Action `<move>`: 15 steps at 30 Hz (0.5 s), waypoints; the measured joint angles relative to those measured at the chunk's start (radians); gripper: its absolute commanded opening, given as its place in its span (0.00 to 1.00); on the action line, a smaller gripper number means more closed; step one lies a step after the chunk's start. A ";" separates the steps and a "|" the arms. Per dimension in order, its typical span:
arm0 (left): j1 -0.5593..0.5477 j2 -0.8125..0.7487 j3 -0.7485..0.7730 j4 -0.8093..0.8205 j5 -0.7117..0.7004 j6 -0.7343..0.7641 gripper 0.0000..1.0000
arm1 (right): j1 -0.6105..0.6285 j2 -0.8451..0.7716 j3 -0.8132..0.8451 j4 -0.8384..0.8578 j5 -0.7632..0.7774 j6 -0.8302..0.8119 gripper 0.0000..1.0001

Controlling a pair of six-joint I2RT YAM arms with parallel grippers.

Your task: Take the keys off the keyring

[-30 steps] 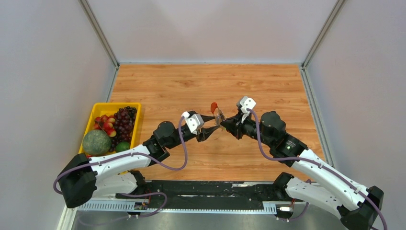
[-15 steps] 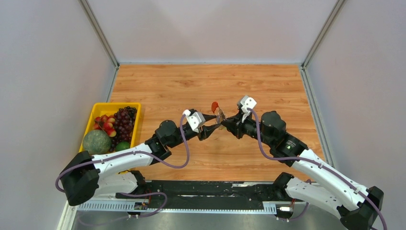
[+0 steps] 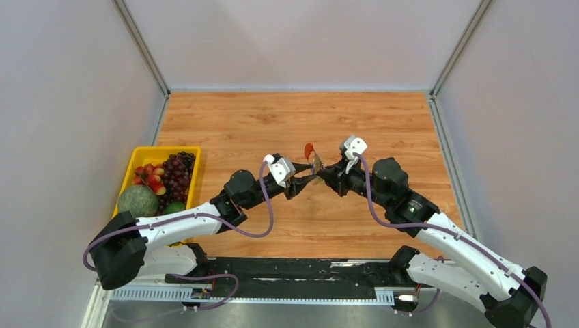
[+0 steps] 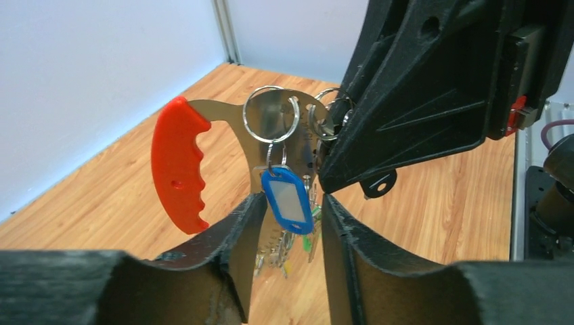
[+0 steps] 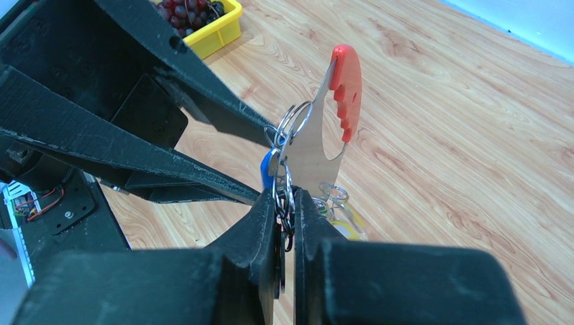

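Top view shows the left gripper [image 3: 304,179] and right gripper [image 3: 323,171] meeting in the air over the table [image 3: 273,123], with the keyring [image 3: 309,150] between them. Close up, the left fingers [image 4: 245,227] are spread a little, one on each side of the blue key [image 4: 288,201] tag. The keys [image 4: 298,245] hang below it. The right fingers [image 5: 260,223] squeeze the keyring tight. I think no key is off yet. Next, the left gripper should pinch the blue key tag and slide it off gently.
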 measured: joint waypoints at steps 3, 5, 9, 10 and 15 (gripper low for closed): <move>-0.003 0.000 0.001 0.000 -0.013 0.000 0.22 | 0.001 0.000 0.000 0.000 -0.006 0.001 0.00; -0.003 0.000 0.006 0.001 -0.029 0.000 0.12 | 0.006 0.000 0.000 -0.002 -0.015 0.000 0.00; 0.003 0.000 0.014 0.005 -0.069 0.001 0.07 | 0.006 0.000 0.000 -0.005 -0.014 0.001 0.00; 0.003 0.000 0.014 0.005 -0.074 0.002 0.07 | 0.006 0.000 0.000 -0.006 -0.016 0.001 0.00; 0.003 -0.001 0.014 0.006 -0.089 0.002 0.26 | 0.007 0.000 0.000 -0.009 -0.022 0.002 0.00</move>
